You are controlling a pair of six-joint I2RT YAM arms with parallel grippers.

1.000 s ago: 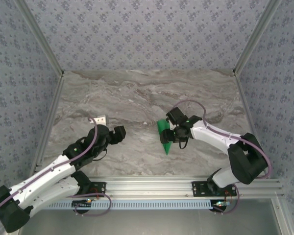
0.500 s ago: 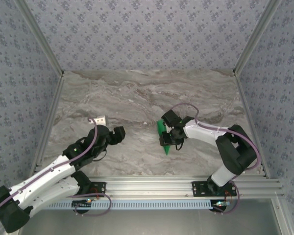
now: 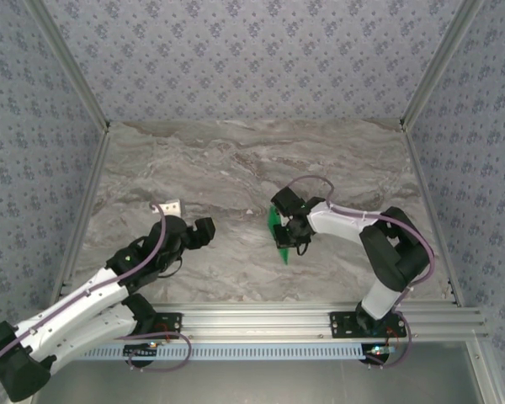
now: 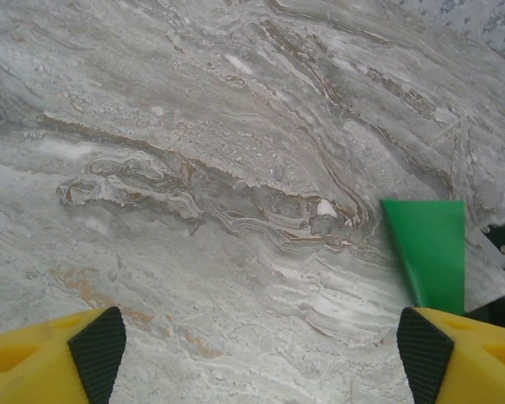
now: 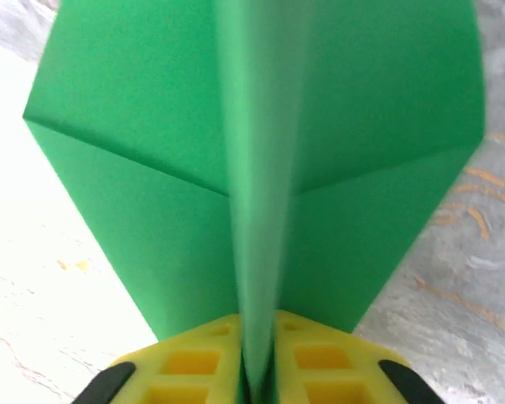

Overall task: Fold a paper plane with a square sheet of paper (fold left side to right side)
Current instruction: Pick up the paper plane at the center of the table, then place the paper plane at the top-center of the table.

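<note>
From above, the right arm reaches in over the middle of the marble table [image 3: 236, 160], and the right gripper [image 3: 291, 229] sits on the paper plane [image 3: 284, 251]. The plane is a slim green dart, its pointed end aimed toward the near rail [image 3: 261, 316]. The gripper covers its middle, so green shows only at the far side and at the tip. The left gripper [image 3: 204, 229] hangs well apart to the left over bare marble, with a small pale bracket-like piece [image 3: 173, 204] just beyond its arm. It seems parked there to leave the other arm room, yet near enough to help press a fold.

In the left wrist view, the yellow fingers [image 4: 97, 349] with dark pads stand spread wide in the lower corners, with only marble between them. A green slice of the plane sits at the right, outside the jaws and untouched.

In the right wrist view, the yellow fingers [image 5: 185, 366] are pressed together on the plane's raised centre fold, which stands up as a thin ridge running away from the camera, blurred because it is so close. A wing spreads out on each side, each crossed by a slanting crease. Gripping the spine probably serves to bring the left half against the right and sharpen the middle crease. Whether the wings rest on the table or are lifted off it cannot be told from here
</note>
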